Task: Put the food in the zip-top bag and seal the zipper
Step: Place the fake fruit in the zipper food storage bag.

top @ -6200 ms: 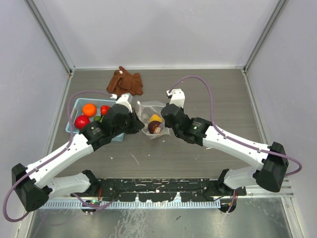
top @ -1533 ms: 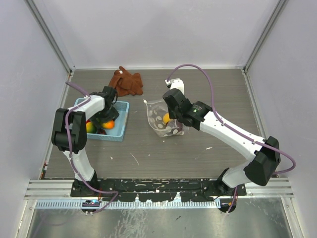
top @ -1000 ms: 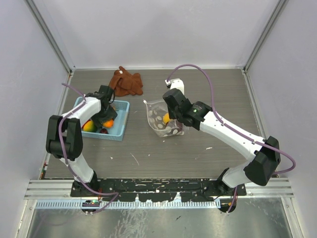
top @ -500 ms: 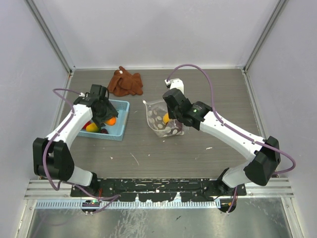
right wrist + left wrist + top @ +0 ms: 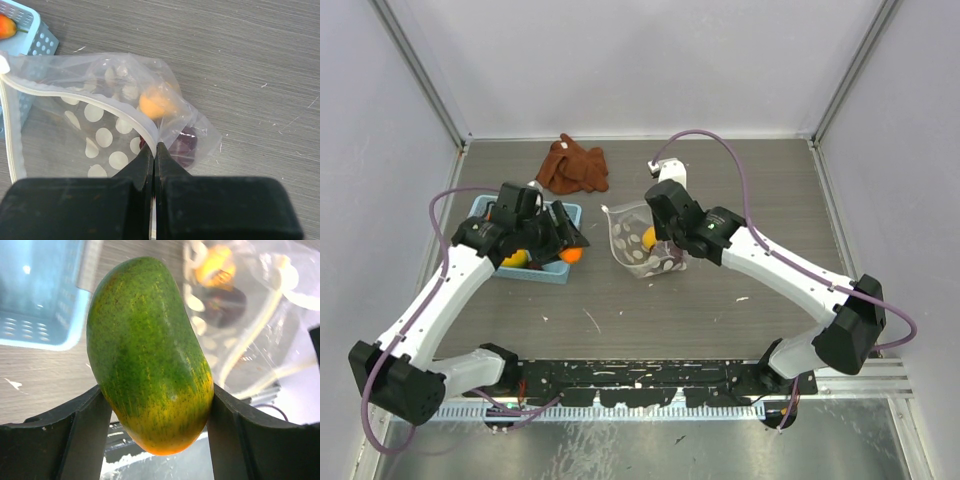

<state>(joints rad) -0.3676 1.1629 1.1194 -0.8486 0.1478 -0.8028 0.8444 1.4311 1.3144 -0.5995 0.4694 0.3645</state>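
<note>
The green-orange toy mango (image 5: 150,355), clamped in the left pincer (image 5: 157,402), should be lowered into the clear dotted plastic bag (image 5: 100,130), whose pale zipper strip (image 5: 75,97) is gripped by the right pincer (image 5: 155,150).

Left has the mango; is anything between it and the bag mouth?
Nothing visible. Only bare table lies between the mango and the bag, whose zipper the right end effector pinches.

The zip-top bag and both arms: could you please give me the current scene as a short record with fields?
zip-top bag: mouth open, unsealed
inside bag: yellow-orange piece, dark purple piece
left jaws: shut on green-orange fruit, between blue basket and bag
right jaws: shut on zipper
</note>
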